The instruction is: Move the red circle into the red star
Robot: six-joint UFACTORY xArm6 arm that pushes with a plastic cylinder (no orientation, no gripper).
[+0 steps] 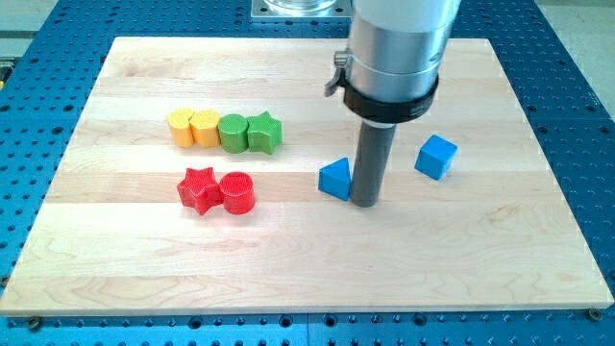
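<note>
The red circle [237,192] stands on the wooden board, touching the right side of the red star [198,189], at the view's left of centre. My tip [363,203] rests on the board right next to the right side of a blue triangle [335,179], well to the view's right of the red circle. The rod rises from the tip into the grey arm body at the view's top.
A row of touching blocks lies above the red pair: a yellow heart [180,127], a yellow hexagon [204,128], a green circle [233,133], a green star [264,133]. A blue cube [435,156] sits to the right of my rod. The board's edge [307,309] meets a blue perforated table.
</note>
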